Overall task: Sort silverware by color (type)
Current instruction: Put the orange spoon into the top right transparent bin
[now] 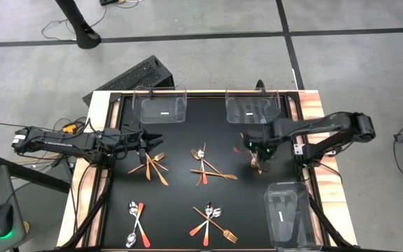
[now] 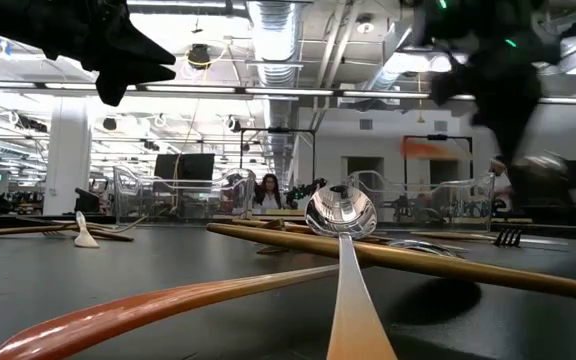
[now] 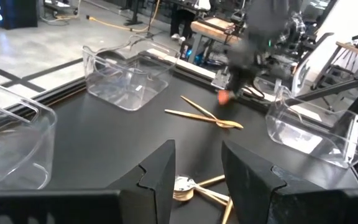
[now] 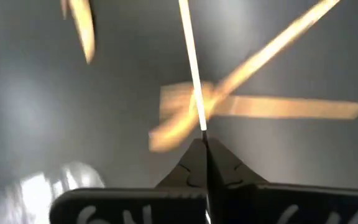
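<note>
Right gripper [image 1: 259,158] low over black mat [image 1: 180,182] at about 2 o'clock from mat centre, fingers pinched together on a thin utensil [image 4: 190,56]; in right wrist view the thin piece runs straight out from between the closed tips, crossing blurred gold pieces [image 4: 253,102] lying beneath. Which type is held: cannot tell.

Left gripper [image 1: 150,138] at 9 o'clock side of mat, fingers [image 3: 160,171] spread apart, nothing between them. Silver spoon bowl [image 3: 182,184] with gold handles just beyond and below the gap, not touched. Gold forks [image 1: 152,165] lying just past the tips, toward 5 o'clock from them.

Other piles: crossed spoons and gold sticks [image 1: 207,168] at mat centre; spoons with red handles [image 1: 136,222] at 7 o'clock; mixed fork and spoons [image 1: 212,220] at 6 o'clock.

Clear bins: two at far edge [image 1: 162,106], [image 1: 253,106], one at 4 o'clock [image 1: 289,213].
</note>
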